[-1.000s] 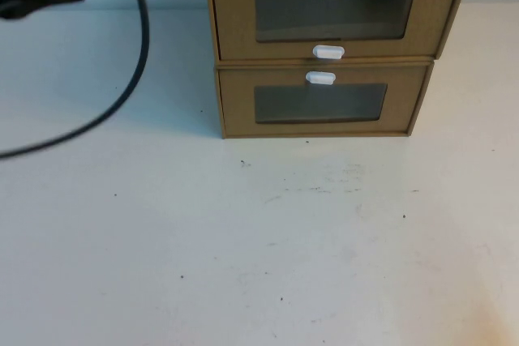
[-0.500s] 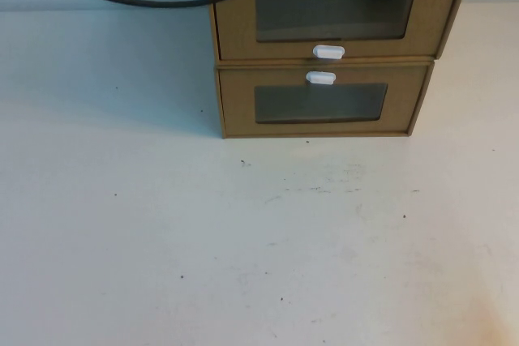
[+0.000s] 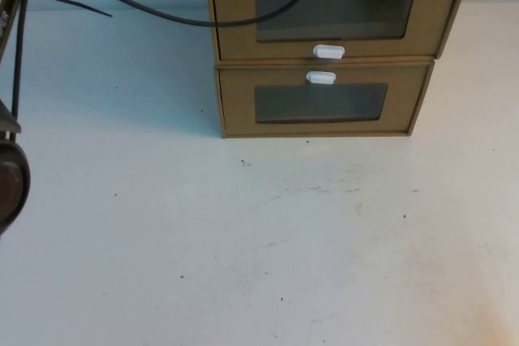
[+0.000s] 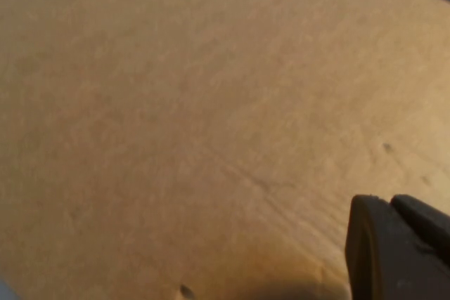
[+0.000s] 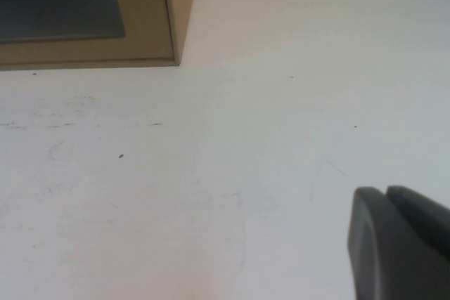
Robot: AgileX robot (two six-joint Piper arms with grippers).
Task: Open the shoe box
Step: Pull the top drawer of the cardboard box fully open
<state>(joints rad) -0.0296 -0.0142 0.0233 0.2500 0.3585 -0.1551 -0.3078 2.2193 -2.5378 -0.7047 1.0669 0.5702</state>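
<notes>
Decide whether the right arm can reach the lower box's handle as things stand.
Probably yes: the right gripper, shut, hangs over the table near the lower box, with nothing before its handle. The left gripper is over the table.

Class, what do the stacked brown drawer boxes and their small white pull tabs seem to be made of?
Stacked brown boxes: likely cardboard, matte, with raw-looking edges. Small white tabs: probably plastic, smooth, with rounded ends. Left gripper, shut, hovers away from the boxes; right gripper, shut, hovers over the white table.

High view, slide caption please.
Stacked shoe boxes closed on the table; left gripper away from them, right gripper shut over the table nearby.
</notes>
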